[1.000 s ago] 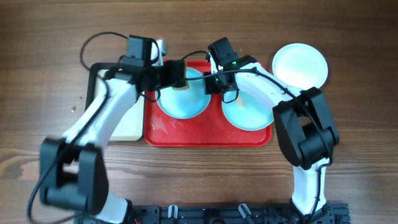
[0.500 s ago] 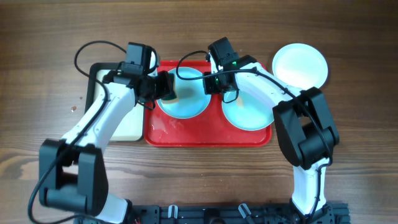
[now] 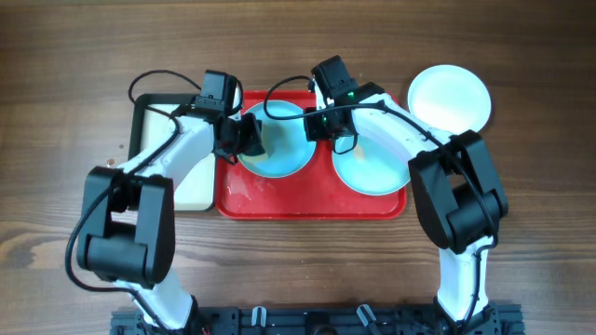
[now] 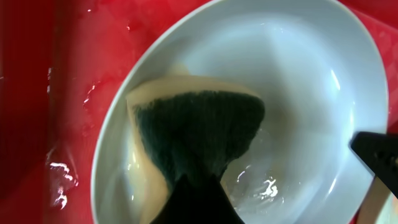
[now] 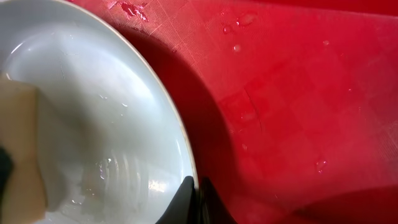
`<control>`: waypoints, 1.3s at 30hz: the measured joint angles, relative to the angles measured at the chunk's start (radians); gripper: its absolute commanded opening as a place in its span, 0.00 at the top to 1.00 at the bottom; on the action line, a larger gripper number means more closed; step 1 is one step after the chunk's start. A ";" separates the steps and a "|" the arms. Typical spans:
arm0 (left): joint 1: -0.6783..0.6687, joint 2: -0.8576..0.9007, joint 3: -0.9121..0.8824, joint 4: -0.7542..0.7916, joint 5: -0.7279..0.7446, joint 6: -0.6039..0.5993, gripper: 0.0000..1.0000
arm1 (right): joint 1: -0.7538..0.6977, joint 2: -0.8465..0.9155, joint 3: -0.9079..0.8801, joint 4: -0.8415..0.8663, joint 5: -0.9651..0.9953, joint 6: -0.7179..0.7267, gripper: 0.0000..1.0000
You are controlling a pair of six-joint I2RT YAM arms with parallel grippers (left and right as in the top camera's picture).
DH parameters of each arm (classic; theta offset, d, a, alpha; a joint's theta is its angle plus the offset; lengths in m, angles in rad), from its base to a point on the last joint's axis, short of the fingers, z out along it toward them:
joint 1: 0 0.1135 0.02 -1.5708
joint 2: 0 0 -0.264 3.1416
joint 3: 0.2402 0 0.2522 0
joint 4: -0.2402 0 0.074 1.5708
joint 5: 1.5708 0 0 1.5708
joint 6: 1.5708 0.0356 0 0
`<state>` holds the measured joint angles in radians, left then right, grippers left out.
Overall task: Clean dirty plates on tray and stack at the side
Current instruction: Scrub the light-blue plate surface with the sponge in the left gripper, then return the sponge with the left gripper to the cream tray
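Two pale blue plates lie on the red tray [image 3: 312, 200]. On the left plate [image 3: 284, 154] my left gripper [image 3: 250, 138] is shut on a sponge, yellow with a dark green pad [image 4: 199, 134], and presses it onto the plate's wet inside [image 4: 298, 93]. My right gripper [image 3: 314, 123] is shut on that plate's right rim [image 5: 185, 155], which sits between the fingertips [image 5: 196, 198]. The second blue plate [image 3: 372, 172] lies right of it, partly under the right arm. A white plate [image 3: 450, 96] rests on the table, right of the tray.
A black-rimmed cream tray [image 3: 186, 186] lies against the red tray's left side, under the left arm. Water drops sit on the red tray [image 5: 298, 93]. Wooden table [image 3: 540, 186] surrounds everything.
My left gripper has moved the sponge down onto the left part of the left blue plate. The right arm has not moved.
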<state>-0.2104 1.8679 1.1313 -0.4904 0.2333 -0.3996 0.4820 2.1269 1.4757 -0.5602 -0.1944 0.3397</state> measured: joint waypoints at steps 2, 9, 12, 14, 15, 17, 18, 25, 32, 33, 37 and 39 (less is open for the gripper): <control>0.000 0.010 0.000 0.015 0.003 -0.006 0.96 | 0.000 0.000 0.000 0.000 0.000 -0.001 0.96; -0.014 0.036 0.000 0.055 0.018 -0.037 0.96 | -0.001 0.000 0.000 0.005 0.002 -0.004 0.96; -0.038 0.047 0.005 0.083 0.012 -0.041 0.95 | -0.001 0.000 0.000 0.004 0.006 -0.004 0.96; -0.057 0.052 0.008 0.096 0.006 -0.044 0.95 | -0.001 0.000 0.000 0.004 0.008 -0.004 0.96; -0.068 0.053 0.009 0.103 0.001 -0.047 0.95 | -0.001 0.000 0.000 0.004 0.008 -0.004 0.96; -0.087 0.055 0.010 0.114 -0.003 -0.048 0.94 | -0.001 0.000 0.000 0.004 0.008 -0.004 0.96; -0.100 0.057 0.010 0.121 -0.005 -0.048 0.95 | -0.001 0.000 0.000 0.004 0.008 -0.004 0.96; -0.126 0.060 0.011 0.137 -0.005 -0.048 0.93 | -0.001 0.000 0.000 0.004 0.008 -0.004 0.96; -0.128 0.065 0.011 0.149 0.043 -0.052 0.96 | -0.001 0.000 0.000 0.004 0.008 -0.004 0.96; -0.127 0.066 0.011 0.151 0.057 -0.052 0.96 | -0.001 0.000 0.000 0.004 0.008 -0.004 0.96; -0.116 0.065 0.011 0.136 0.126 -0.053 0.96 | -0.001 0.000 0.000 0.004 0.008 -0.004 0.96; -0.100 0.056 0.011 0.120 0.149 -0.052 0.96 | 0.000 0.000 0.000 0.004 0.004 -0.004 0.96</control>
<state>-0.3103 1.9244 1.1423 -0.3706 0.3824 -0.4519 0.4820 2.1269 1.4757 -0.5560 -0.1905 0.3355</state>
